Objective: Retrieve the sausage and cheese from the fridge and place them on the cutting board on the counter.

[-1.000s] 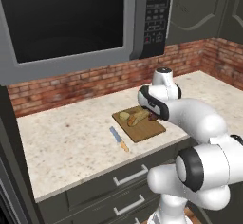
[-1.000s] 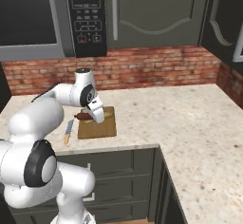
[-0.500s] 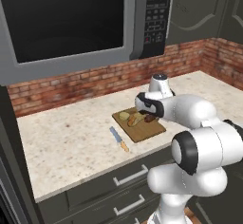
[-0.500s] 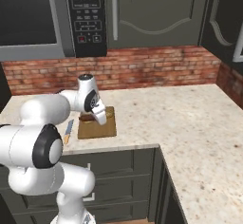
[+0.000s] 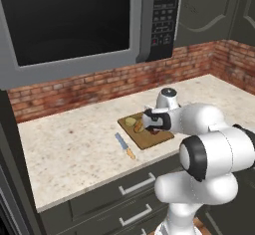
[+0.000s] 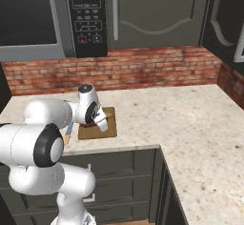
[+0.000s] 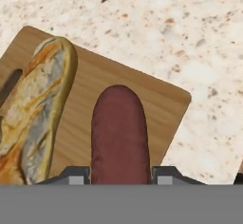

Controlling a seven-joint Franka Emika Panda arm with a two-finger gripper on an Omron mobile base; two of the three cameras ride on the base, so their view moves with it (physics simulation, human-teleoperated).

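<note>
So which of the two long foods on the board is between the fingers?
The sausage, the dark red-brown link. It runs up from between the gripper tips; the tan crusty roll lies alongside on the cutting board.

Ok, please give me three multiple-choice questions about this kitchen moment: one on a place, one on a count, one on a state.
1. Where does the knife lie?
A. on the counter beside the board
B. inside the microwave
C. in a drawer

2. How many food items lie on the cutting board in the hand view?
A. none
B. two
C. five

3. What is the gripper doing?
A. standing wide open above the brick wall
B. shut on the sausage
C. gripping the knife

Answers: 1 A, the knife rests on the stone left of the board. 2 B, sausage and bread roll. 3 B, the fingertips flank the sausage.
</note>
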